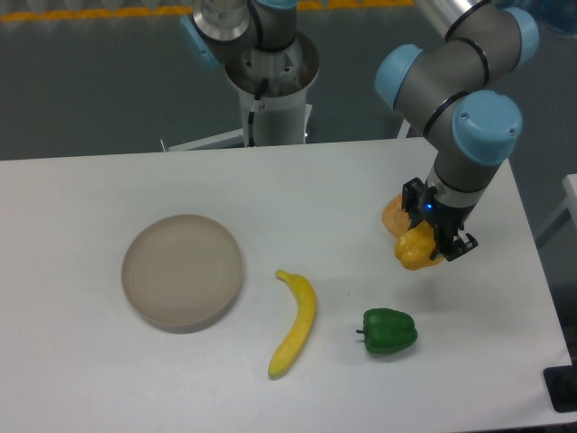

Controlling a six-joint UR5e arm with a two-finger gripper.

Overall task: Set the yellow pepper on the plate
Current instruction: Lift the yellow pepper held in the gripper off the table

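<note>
The yellow pepper (414,248) is small, lumpy and yellow-orange, at the right of the white table. My gripper (435,240) comes down from above at its right side, with dark fingers around it; it looks shut on the pepper. The pepper is held well off the table. The plate (182,271) is a round beige-grey dish at the left of the table, empty and far from the gripper.
A flat orange wedge (392,217) lies just behind the pepper, partly hidden by the gripper. A yellow banana (297,323) lies between plate and pepper. A green pepper (389,331) sits below the gripper. The arm's base (270,81) stands at the table's back.
</note>
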